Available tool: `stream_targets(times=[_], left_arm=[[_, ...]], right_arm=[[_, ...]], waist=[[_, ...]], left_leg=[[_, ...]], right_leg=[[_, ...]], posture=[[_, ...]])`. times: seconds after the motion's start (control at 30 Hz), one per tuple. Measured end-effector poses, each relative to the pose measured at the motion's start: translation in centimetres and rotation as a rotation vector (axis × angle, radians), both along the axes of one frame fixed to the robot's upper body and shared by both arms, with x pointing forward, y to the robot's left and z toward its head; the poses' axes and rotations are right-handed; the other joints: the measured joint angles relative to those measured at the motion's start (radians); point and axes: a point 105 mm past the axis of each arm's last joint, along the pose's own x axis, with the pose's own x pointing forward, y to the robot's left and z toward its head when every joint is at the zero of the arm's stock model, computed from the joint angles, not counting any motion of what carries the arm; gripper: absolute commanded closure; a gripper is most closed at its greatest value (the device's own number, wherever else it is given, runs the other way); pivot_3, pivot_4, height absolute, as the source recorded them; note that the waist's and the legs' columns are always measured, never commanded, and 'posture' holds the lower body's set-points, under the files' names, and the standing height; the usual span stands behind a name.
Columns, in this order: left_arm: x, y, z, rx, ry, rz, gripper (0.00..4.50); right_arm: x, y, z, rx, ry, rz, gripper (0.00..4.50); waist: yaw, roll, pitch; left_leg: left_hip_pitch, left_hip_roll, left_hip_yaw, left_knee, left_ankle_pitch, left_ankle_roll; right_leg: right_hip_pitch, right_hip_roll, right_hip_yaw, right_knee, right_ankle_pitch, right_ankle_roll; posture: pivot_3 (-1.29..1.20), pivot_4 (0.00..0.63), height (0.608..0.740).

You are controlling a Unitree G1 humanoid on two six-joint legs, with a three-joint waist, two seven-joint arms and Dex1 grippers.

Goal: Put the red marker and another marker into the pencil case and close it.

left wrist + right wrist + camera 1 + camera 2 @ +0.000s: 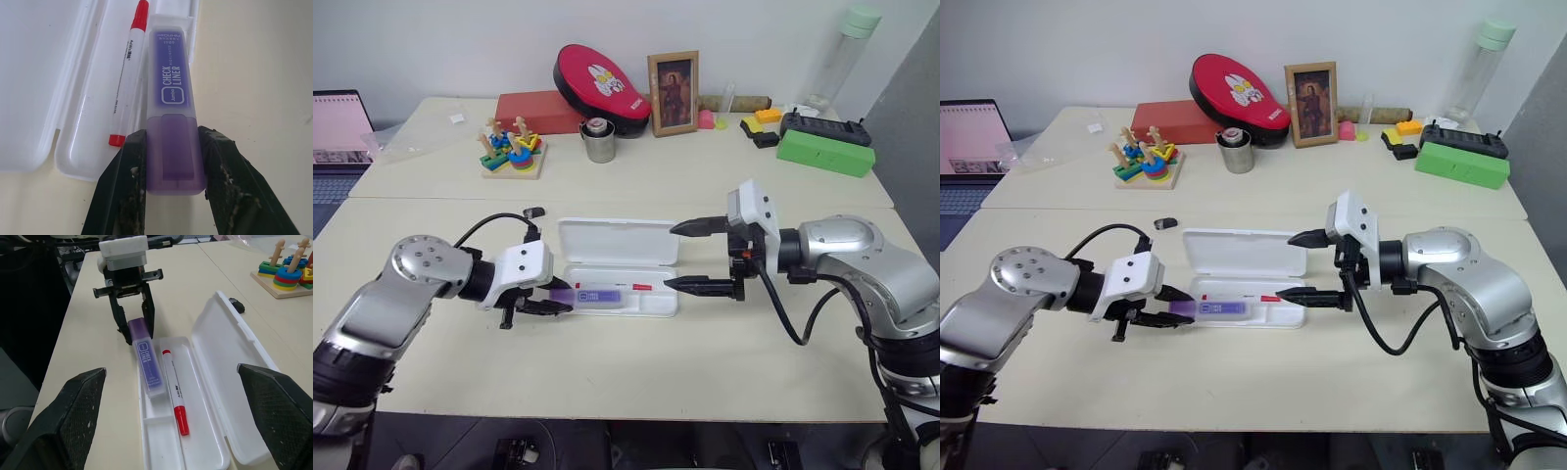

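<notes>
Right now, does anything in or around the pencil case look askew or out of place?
The purple highlighter is not fully seated: it rides on the near rim of the open pencil case, one end sticking out and clamped in the left end effector. The red marker lies flat in the tray. Nothing looks spilled or damaged.

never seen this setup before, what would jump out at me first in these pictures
The open white pencil case in the middle of the near table, lid flipped back, with the red marker already lying in its tray. The left pincer is shut on the cap end of the purple highlighter, whose far end rests in the tray beside the marker. The right pincer hangs wide open at the case's other end.
</notes>
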Motion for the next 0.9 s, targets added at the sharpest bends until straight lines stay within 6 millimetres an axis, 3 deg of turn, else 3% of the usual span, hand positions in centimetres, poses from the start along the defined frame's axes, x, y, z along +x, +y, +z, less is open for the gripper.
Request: stream_targets(times=[0.27,0.33,0.7,0.8,0.9], left_arm=[[0.4,-0.5,-0.5,0.010,0.028,-0.052,3.22],[0.6,-0.5,-0.5,0.016,0.027,-0.050,2.53],[0.9,-0.9,-0.2,-0.015,0.028,-0.036,0.55],[0.6,-2.4,1.5,-0.172,0.036,-0.021,0.03],[1.8,-3.8,5.6,-0.419,-0.034,0.058,0.01]], right_arm=[[-0.3,-0.1,-0.5,0.001,0.000,-0.027,0.00],[-0.2,-0.1,-0.4,0.003,-0.007,-0.037,0.00],[-0.1,-0.1,-0.4,0.006,-0.009,-0.053,0.00],[-0.2,0.1,-0.2,0.027,-0.008,-0.043,0.00],[-0.2,0.9,1.8,0.159,-0.022,-0.018,0.00]], waist=[[-0.002,0.000,0.000],[-0.002,0.000,0.000],[-0.002,0.000,0.000],[-0.002,0.000,0.000],[-0.002,0.000,0.000]], left_leg=[[0.000,0.000,0.000,0.000,0.000,0.000],[0.000,0.000,0.000,0.000,0.000,0.000],[0.000,0.000,0.000,0.000,0.000,0.000],[0.000,0.000,-0.001,0.000,0.000,0.000],[0.000,0.000,-0.002,0.002,0.000,0.000]], right_leg=[[0.000,0.000,0.000,0.001,0.000,0.000],[0.000,0.000,0.000,0.001,0.000,0.000],[0.000,0.000,0.000,0.001,0.000,0.000],[0.000,0.000,0.000,0.001,0.000,0.000],[0.001,0.000,-0.001,0.002,-0.001,0.002]], posture=[[0.00,0.150,0.740],[0.00,0.150,0.740],[0.00,0.150,0.740],[0.00,0.150,0.740],[0.00,0.150,0.740]])
